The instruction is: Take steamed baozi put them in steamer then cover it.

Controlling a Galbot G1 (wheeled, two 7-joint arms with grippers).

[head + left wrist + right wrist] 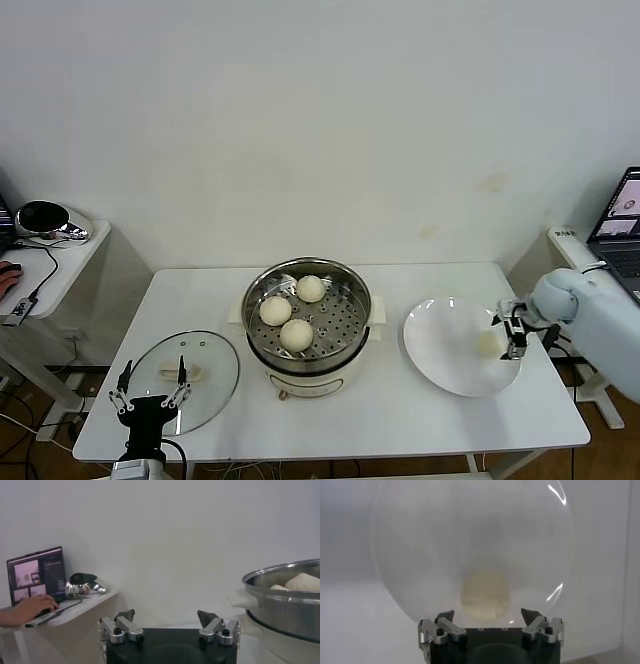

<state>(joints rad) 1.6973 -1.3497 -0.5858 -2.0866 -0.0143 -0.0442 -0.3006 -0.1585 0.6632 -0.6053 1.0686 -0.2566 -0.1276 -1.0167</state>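
Three steamed baozi (296, 311) sit in the steamer (306, 366) mid-surface; the right tool (519, 335), fingers apart, brackets what seems the fourth (488, 343) on the plate (440, 350) at the right edge, while the left tool (150, 393), open, waits by the cover (210, 385).

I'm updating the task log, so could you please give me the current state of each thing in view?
steamer: uncovered, three baozi inside.
cover: off, flat on the table.
fourth baozi: on the plate.
plate: holds one baozi.
right gripper: open, straddling that baozi.
left gripper: open, empty, over the cover.
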